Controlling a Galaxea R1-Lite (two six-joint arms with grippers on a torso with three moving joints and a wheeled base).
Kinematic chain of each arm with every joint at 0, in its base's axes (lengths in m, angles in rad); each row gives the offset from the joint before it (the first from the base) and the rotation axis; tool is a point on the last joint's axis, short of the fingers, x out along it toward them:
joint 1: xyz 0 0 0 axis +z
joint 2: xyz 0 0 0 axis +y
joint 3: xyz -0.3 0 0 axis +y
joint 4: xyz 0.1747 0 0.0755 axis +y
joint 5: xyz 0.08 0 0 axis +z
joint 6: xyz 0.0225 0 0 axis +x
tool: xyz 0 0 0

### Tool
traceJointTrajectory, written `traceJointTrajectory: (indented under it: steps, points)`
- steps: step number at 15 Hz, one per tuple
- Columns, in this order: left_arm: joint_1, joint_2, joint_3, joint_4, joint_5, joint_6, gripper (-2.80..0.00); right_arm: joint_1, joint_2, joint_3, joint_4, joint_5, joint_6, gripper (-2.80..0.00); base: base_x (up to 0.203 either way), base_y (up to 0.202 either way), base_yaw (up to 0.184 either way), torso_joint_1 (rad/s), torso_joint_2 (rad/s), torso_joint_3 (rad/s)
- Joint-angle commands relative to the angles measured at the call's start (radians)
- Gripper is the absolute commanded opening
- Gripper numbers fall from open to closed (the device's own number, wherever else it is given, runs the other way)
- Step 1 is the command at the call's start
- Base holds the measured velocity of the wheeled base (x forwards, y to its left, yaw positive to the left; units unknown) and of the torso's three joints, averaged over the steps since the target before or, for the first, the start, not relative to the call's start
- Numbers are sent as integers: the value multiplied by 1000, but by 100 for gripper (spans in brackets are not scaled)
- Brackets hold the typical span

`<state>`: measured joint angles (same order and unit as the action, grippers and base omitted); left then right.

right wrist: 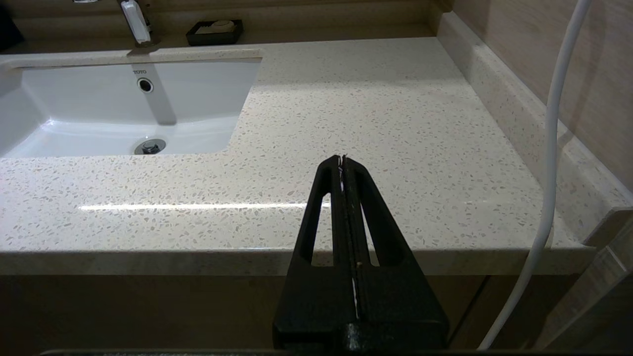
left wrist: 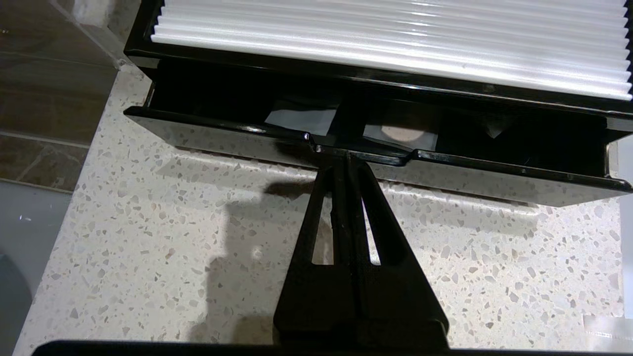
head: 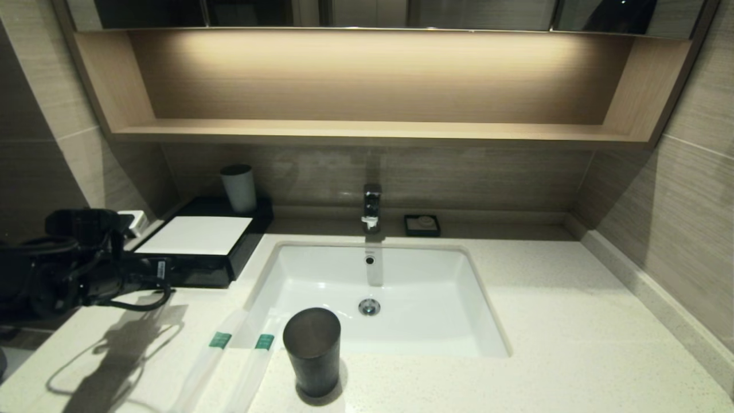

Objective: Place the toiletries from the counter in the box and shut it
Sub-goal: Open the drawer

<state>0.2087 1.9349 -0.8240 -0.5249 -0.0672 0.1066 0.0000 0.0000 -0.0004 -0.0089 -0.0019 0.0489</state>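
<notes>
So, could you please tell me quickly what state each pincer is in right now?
Left pincer: closed, empty, tips at the drawer front.
Right pincer: closed, empty.

L arm reaches in low from robot's left, wrist about level, left hand [left wrist: 347,157] w/ fingers pressed together, nothing between them, tips at mid front edge of drawer [left wrist: 376,168]. R arm parked off to robot's right, right hand [right wrist: 343,159] fingers shut, empty, hanging just past worktop [right wrist: 395,123] edge.

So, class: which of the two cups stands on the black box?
The pale cup at the back left; the dark cup stands on the counter.
</notes>
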Motion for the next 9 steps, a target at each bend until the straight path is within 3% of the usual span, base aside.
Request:
traceJointTrajectory:
  steps: [1,9]
  points:
    - [-2,15,-16,-3,0,1,-280,0,2,0,0,0,0,-280,0,0,0,0,0,0]
    - [-8,55,-51,-7,1,5,-280,0,2,0,0,0,0,-280,0,0,0,0,0,0]
